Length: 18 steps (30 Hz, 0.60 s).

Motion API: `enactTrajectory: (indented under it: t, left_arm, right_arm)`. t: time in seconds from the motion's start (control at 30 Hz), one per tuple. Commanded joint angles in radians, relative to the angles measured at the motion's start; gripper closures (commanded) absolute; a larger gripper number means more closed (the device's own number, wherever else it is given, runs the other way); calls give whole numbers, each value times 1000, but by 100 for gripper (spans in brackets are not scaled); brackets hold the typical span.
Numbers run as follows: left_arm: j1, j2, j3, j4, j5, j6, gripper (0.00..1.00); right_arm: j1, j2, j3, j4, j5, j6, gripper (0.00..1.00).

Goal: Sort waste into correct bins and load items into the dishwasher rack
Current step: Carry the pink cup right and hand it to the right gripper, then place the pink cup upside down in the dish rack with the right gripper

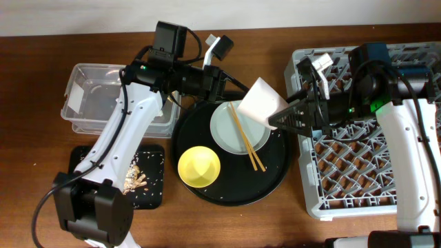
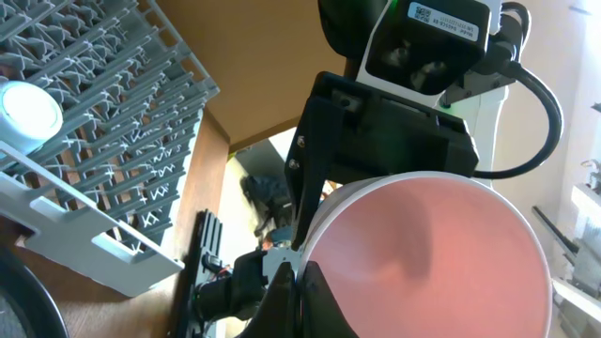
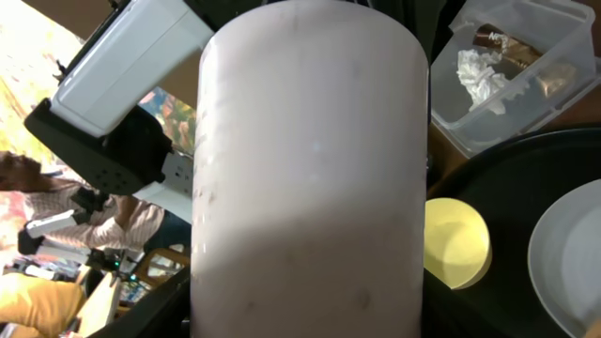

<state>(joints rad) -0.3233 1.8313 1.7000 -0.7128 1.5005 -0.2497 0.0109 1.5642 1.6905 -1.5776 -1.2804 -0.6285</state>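
Note:
The pink cup (image 1: 262,100) hangs on its side in the air above the round black tray, between both arms. My left gripper (image 1: 234,88) is shut on its rim; in the left wrist view the fingers (image 2: 299,286) pinch the rim beside the pink inside (image 2: 423,253). My right gripper (image 1: 279,117) is at the cup's body (image 3: 310,169), part open and not yet closed on it. The plate (image 1: 231,127) with the chopsticks (image 1: 247,138) across it and the yellow bowl (image 1: 199,167) lie on the round tray. A light-blue cup (image 2: 28,108) sits in the dishwasher rack (image 1: 344,172).
The clear tub (image 1: 89,96) at the back left holds tissue (image 3: 481,73) and a foil wrapper (image 3: 512,52). A flat black tray (image 1: 155,196) at the front left carries food scraps (image 1: 136,178). The round black tray (image 1: 275,172) lies between the bins and the rack.

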Motion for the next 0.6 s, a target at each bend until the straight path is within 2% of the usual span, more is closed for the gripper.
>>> enactTrajectory:
  t: [0.0, 0.03, 0.1, 0.23, 0.4, 0.53, 0.57]
  left_arm:
    - [-2, -6, 2, 2, -4, 20, 90]
    - [-2, -7, 2, -3, -4, 20, 83]
    - [-2, -6, 2, -18, -5, 21, 78]
    - [-3, -6, 2, -48, -5, 21, 77]
    - [-4, -6, 2, -128, -14, 144, 76]
    - [-4, -7, 2, -205, -154, 151, 59]
    - [-4, -7, 2, -218, -200, 151, 58]
  right_arm:
    - [8, 0, 10, 37, -24, -11, 42]
    - [6, 0, 10, 55, -24, -11, 42]
    - [-7, 0, 10, 83, -24, -11, 42]
    - [-50, 0, 10, 104, -24, -11, 42]
    - [-111, 0, 10, 109, -25, -11, 42]
    - [-124, 0, 10, 110, -25, -11, 42]
    - [-124, 0, 10, 113, -24, -11, 42]
